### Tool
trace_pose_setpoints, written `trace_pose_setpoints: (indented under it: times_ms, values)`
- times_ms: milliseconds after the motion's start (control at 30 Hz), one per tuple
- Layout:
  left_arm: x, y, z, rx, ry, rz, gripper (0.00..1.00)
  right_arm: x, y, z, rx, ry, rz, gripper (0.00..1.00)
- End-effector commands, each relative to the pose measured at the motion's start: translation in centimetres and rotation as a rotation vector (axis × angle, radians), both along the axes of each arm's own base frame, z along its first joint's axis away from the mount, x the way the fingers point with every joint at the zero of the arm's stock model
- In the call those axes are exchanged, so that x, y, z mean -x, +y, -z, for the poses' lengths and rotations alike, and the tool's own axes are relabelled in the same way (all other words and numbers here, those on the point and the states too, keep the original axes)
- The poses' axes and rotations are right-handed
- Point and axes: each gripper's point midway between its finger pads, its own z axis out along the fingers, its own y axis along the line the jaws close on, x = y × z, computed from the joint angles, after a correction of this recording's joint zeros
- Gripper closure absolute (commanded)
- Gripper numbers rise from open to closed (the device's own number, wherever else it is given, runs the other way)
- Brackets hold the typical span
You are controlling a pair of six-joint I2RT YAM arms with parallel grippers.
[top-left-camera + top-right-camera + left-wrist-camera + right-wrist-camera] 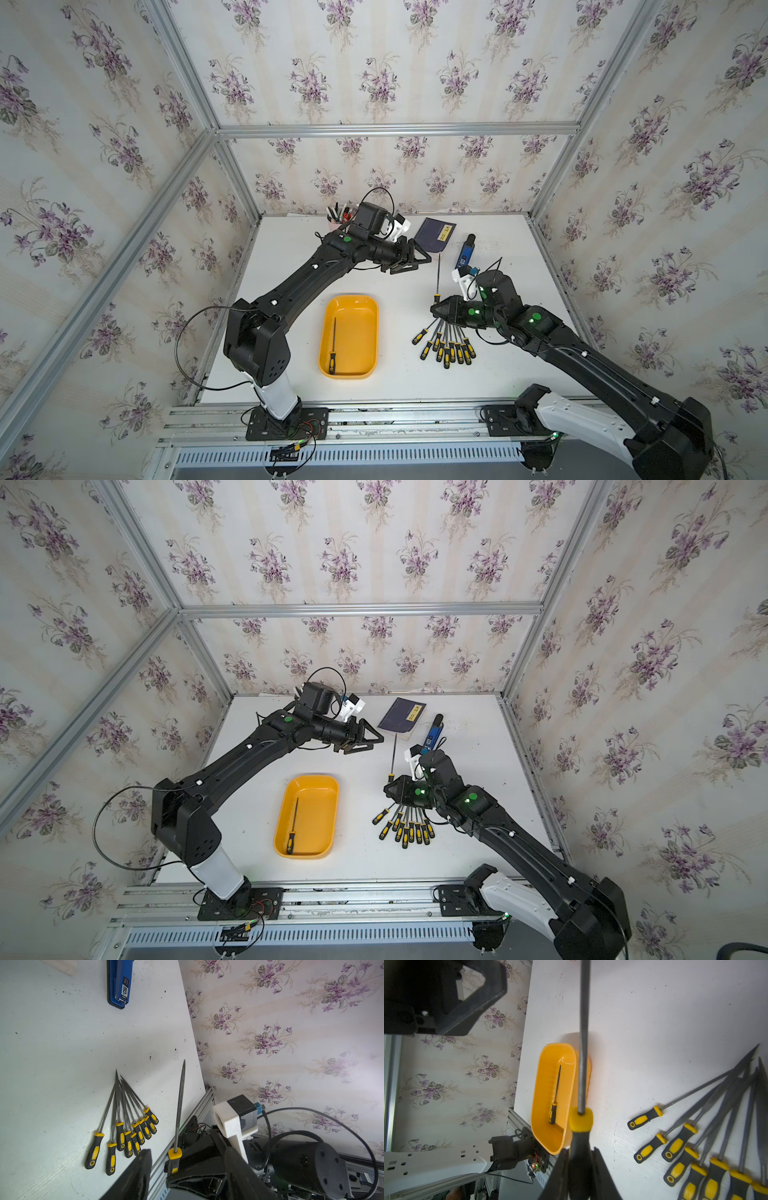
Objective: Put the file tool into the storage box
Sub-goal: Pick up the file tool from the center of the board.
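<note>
Seen from above, two black robot arms reach over a white surface (395, 395) inside a booth lined with floral wallpaper. The right end effector (438, 308) pinches the black and yellow handle of the file tool (437, 276), whose thin grey shaft points toward the back wall. The right wrist view shows both fingers (560, 1176) pressed against the handle. This file tool is outside the storage box (376, 332), well to the box's right. The orange-yellow storage box sits on the surface between the two arms, and a second file (333, 345) lies flat inside it, handle toward the front edge. Loose files (446, 345) with matching handles are fanned out on the surface just in front of the right end effector. The left end effector (417, 264) hangs near the tip of the held file without touching it, its fingers spread apart and holding nothing. At the back of the surface lie a dark blue booklet (434, 235) and a blue stapler (465, 253), and a cup of pens (338, 216) is partly hidden behind the left arm.
</note>
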Motion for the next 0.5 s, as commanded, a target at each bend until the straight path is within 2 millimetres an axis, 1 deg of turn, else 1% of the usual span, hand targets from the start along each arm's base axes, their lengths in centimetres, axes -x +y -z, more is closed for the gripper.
trace_pose_setpoints:
  times_ms: [0, 133, 467]
  values:
    - [-0.4, -0.4, 0.2, 0.006, -0.022, 0.005, 0.40, -0.3, 0.9, -0.8, -0.032, -0.013, -0.011, 0.98]
    - [-0.4, -0.8, 0.8, -0.018, -0.019, 0.012, 0.40, -0.1, 1.5, -0.5, -0.028, -0.004, -0.027, 0.98]
    - [-0.8, -0.4, 3.8, -0.133, 0.003, -0.007, 0.44, 0.8, 2.7, 0.0, -0.026, 0.014, -0.066, 0.98]
